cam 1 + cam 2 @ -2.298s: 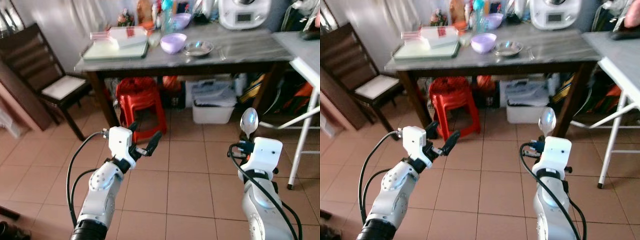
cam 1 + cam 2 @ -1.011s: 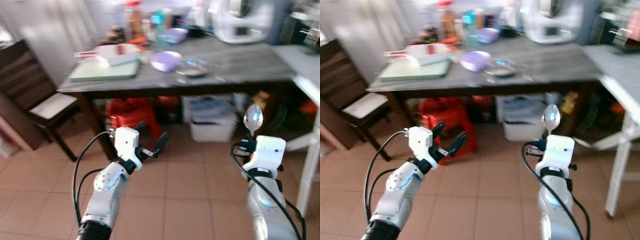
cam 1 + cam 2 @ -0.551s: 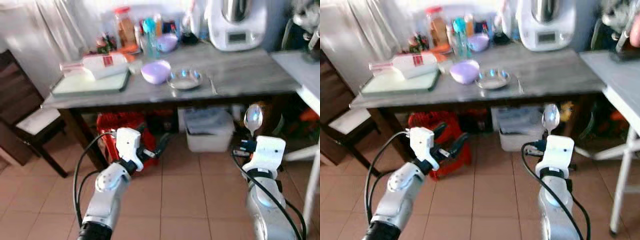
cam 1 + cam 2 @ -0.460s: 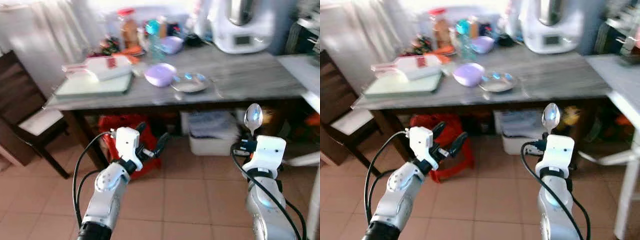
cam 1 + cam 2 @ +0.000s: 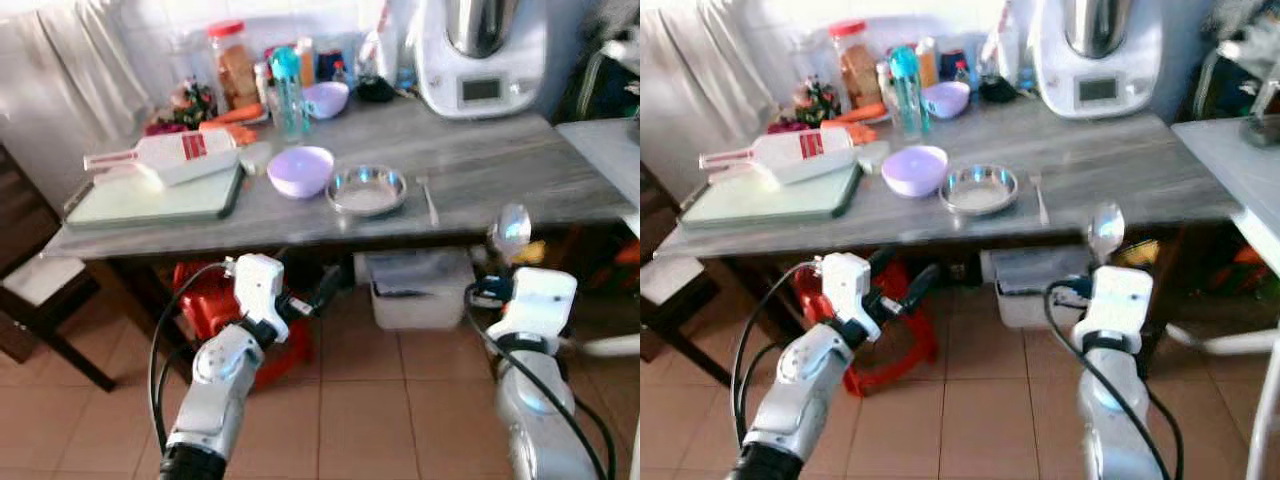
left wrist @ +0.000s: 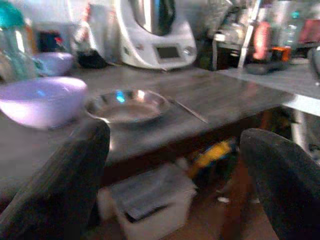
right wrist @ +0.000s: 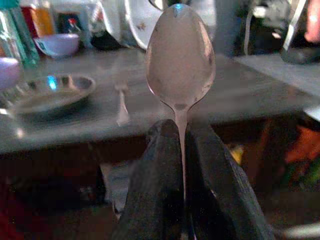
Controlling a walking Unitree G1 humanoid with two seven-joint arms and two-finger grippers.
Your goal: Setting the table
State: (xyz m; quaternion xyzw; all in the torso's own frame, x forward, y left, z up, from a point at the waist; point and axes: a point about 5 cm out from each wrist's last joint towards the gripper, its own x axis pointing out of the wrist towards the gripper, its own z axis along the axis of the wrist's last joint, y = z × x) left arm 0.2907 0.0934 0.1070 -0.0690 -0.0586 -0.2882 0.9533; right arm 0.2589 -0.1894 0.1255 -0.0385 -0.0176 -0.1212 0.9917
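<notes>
The right gripper (image 7: 181, 150) pinches the handle of a spoon (image 7: 180, 57) between its two black fingers, with the bowl of the spoon pointing up; it is in front of the table (image 5: 500, 165) edge, higher than the table top, and not touching it. The left gripper (image 5: 305, 297) is spread wide and holds nothing; it hangs also in front of the edge of the table, above a red stool (image 5: 205, 300). On the table, a metal plate (image 5: 367, 190) lies just beside a purple bowl (image 5: 301, 171); a fork (image 5: 430, 198) lies near the plate on its other side; a green cutting board (image 5: 155, 195) carries a white bottle (image 5: 165, 157) lying on its side; a white kitchen machine (image 5: 478, 55) stands at the back; a white storage box (image 5: 418, 290) sits on the floor under the table.
</notes>
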